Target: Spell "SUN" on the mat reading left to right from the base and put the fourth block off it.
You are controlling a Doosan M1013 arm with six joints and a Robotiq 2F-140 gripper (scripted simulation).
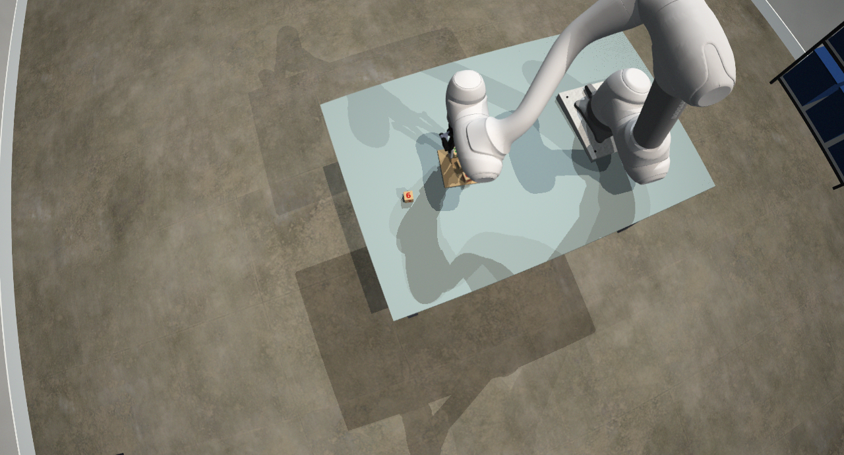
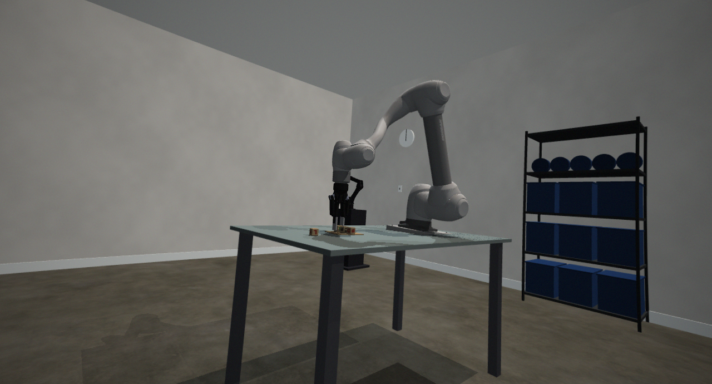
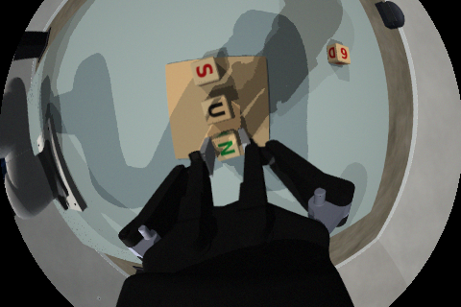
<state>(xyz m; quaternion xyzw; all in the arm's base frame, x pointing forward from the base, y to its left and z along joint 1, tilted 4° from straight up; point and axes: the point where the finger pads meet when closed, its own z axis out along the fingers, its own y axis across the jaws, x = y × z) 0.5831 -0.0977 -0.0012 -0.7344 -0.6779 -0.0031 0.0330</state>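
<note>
End effector open, fingers apart either side of N blk. I see S blk, U blk, N in a row on mat; 4th blk off it.

The place looks like a robotics lab or workshop, with an arm bolted on a desk, a rack of blue bins against a plain wall, and a bare concrete-like floor.
</note>
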